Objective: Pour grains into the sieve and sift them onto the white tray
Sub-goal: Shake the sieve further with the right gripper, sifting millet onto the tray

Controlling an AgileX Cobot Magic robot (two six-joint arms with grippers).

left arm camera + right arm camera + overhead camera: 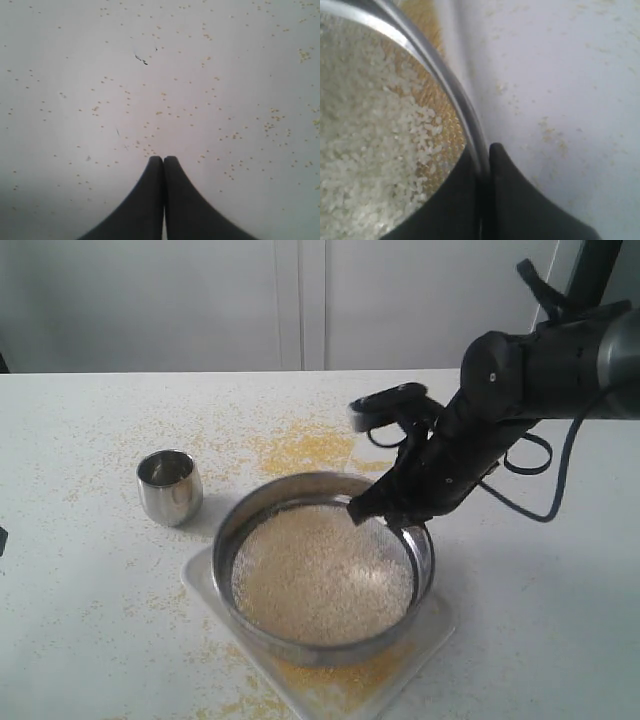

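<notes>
Sieve [325,645]: it hangs over the white tray [200,575], nearest you, with its mesh loaded with grains [320,575]. Yellow meal [340,680] lies on the tray and strays onto the table [80,570].
Right tool [372,512]: clamped on the sieve's far rim, a thin pinch.
Risk: if you shake hard, the rim may slip or tilt and tip rice over the near edge. If you drift sideways, meal misses the tray.
Steel cup [169,487]: upright, beside the sieve and apart from it. A wide swing could strike it.
Left tool [163,159]: closed on nothing, over speckled table.
</notes>
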